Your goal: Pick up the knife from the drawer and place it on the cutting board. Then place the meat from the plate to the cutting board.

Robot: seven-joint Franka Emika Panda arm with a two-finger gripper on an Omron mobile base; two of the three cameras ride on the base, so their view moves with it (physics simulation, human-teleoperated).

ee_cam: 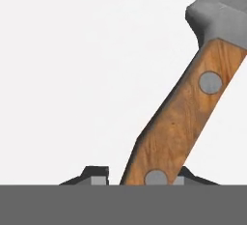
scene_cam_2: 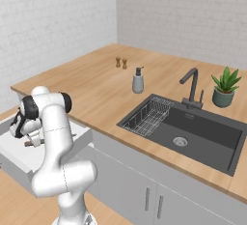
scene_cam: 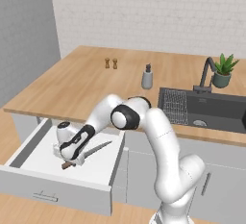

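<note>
Closest to our hand camera lies the knife [ee_cam: 185, 118], a slim kitchen blade of grey steel with a long brown wooden handle set with round grey rivets. Its handle runs down between our two dark fingertips [ee_cam: 99, 175], one on each side of the wood, so we read the jaws as narrowed onto the handle; whether the pads truly press it we cannot tell.

From the left base view we see the wide wooden counter [scene_cam: 86, 81] with the dark sink [scene_cam: 218, 110] sunk into it and a ribbed draining rack [scene_cam: 175, 105] at the sink's near end. Below the counter's edge the wide, shallow white drawer [scene_cam: 33, 151] stands pulled out. Our white arm [scene_cam: 158, 136] bends down into it, and the gripper [scene_cam: 67, 159] sits low over the drawer floor at the knife's handle end, with the blade pointing away toward the drawer's right wall.

On the counter stand a grey soap dispenser [scene_cam: 147, 77], a small potted green plant [scene_cam: 224, 70] and two little brown shakers [scene_cam: 111, 63].
</note>
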